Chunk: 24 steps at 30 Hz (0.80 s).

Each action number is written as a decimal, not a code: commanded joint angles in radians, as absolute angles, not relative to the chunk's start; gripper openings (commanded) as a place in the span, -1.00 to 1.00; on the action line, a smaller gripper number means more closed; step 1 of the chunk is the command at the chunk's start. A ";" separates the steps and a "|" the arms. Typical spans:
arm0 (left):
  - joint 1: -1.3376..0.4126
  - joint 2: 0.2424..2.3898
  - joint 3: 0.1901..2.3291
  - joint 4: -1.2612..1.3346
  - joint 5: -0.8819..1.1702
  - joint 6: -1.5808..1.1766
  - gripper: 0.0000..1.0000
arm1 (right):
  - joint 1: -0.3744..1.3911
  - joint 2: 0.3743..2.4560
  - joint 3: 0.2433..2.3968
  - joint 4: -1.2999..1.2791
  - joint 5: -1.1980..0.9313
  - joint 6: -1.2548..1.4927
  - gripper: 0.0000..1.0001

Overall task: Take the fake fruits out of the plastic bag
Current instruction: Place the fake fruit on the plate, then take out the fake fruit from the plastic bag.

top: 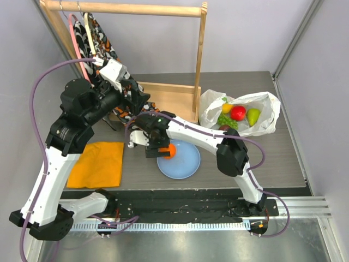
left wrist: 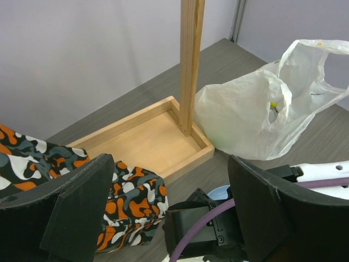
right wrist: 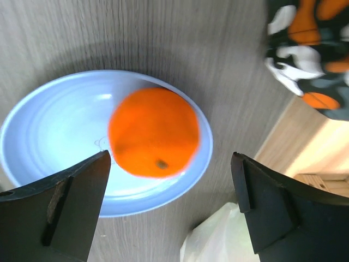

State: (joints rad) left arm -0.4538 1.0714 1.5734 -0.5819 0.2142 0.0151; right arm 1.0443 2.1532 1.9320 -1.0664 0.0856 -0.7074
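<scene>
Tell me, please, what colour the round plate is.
Light blue; the plate shows best in the right wrist view.

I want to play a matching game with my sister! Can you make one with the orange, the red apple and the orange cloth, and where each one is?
Things:
1. orange
2. red apple
3. orange cloth

Places:
A. inside the plastic bag
B. lying flat on the table
C. on the blue plate

Pairs: 1-C, 2-A, 3-B
</scene>
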 commanded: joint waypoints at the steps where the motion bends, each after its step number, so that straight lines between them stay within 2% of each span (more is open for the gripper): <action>1: -0.446 1.097 1.618 -0.534 0.258 -0.031 0.79 | 1.020 2.040 2.091 -1.204 0.014 -0.635 0.99; 5: -0.446 1.132 1.652 -0.517 0.284 -0.049 0.79 | 0.933 1.924 2.229 -1.321 -0.142 -0.571 0.99; 9: -0.446 1.175 1.675 -0.506 0.305 -0.064 0.78 | 0.775 1.653 2.074 -1.344 -0.277 -0.563 0.99; 13: -0.446 1.206 1.684 -0.502 0.337 -0.071 0.76 | 0.602 1.434 1.817 -1.312 -0.273 -0.618 0.82; 15: -0.448 1.221 1.686 -0.502 0.351 -0.072 0.75 | 0.569 1.378 1.761 -1.293 -0.246 -0.627 0.76; 16: -0.448 1.236 1.690 -0.499 0.365 -0.078 0.75 | 0.551 1.344 1.722 -1.292 -0.247 -0.632 0.67; 22: -0.449 1.282 1.732 -0.483 0.403 -0.107 0.72 | 0.413 1.301 1.556 -1.250 -0.233 -0.683 0.28; 24: -0.449 1.290 1.738 -0.483 0.406 -0.113 0.72 | 0.351 1.313 1.548 -1.255 -0.242 -0.706 0.26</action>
